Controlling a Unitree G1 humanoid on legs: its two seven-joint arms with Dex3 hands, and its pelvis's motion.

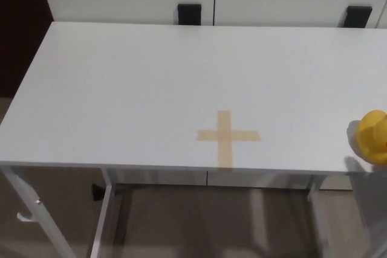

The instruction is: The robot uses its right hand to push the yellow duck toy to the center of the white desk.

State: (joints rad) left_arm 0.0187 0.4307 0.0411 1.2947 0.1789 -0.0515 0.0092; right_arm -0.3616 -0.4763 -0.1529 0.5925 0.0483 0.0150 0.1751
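- Neither hand shows in the head view, so I cannot tell whether either is wide, narrow or holding anything.
- The duck (373,136) sits at the desk's (121,89) near right edge, partly cut off by the picture's border.
- The tape cross (227,136) lies well apart from the duck, toward the robot's left, close to the front edge.
- To push well, the right hand should probably come in on the duck's far right side, low against its body, and sweep leftward toward the cross, keeping the toy away from the front edge.
- The duck's right half, its facing and the desk's right end are out of view.
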